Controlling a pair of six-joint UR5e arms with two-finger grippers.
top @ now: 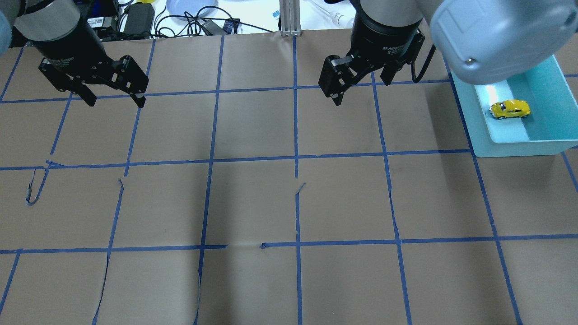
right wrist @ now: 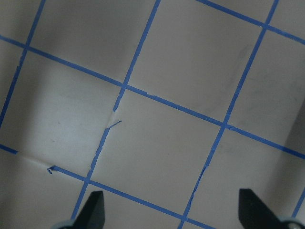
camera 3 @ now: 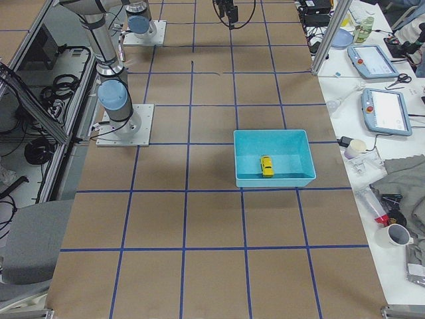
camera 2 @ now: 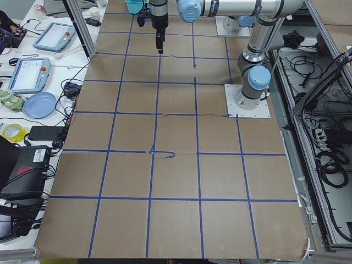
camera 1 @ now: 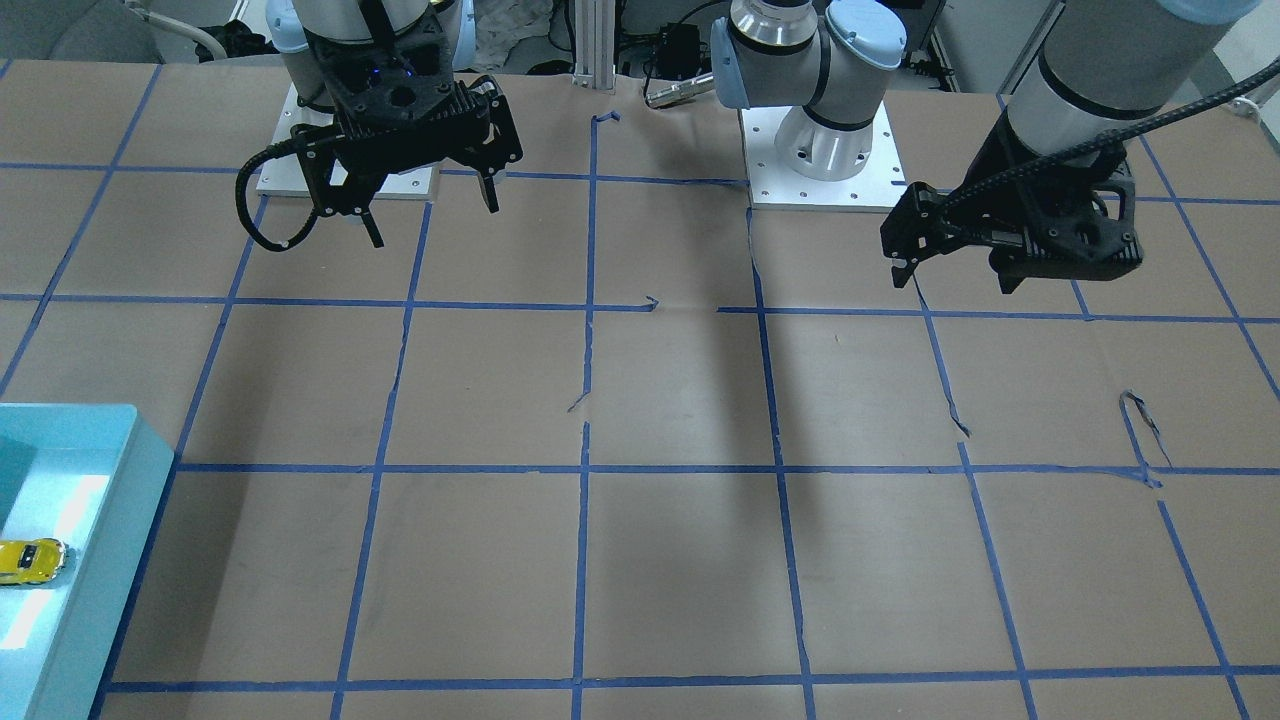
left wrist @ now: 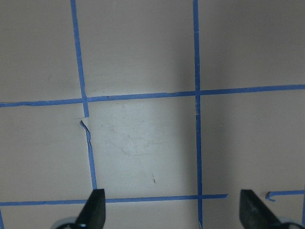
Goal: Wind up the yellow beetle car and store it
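Observation:
The yellow beetle car [top: 510, 109] lies inside the light-blue bin [top: 519, 145] at the table's right side. It also shows in the front view [camera 1: 30, 560] and in the exterior right view [camera 3: 266, 165]. My left gripper [top: 115, 101] is open and empty, held above the far left of the table, far from the car. My right gripper [top: 361, 92] is open and empty above the far middle of the table, left of the bin. Both wrist views show only paper and tape between spread fingertips [left wrist: 95, 206] [right wrist: 94, 206].
The table is covered in brown paper with a blue tape grid [top: 295, 158]; some tape strips are peeling. The two arm bases [camera 1: 825, 160] stand on white plates at the robot's edge. Cables, tablets and a plate [top: 194, 6] lie beyond the far edge.

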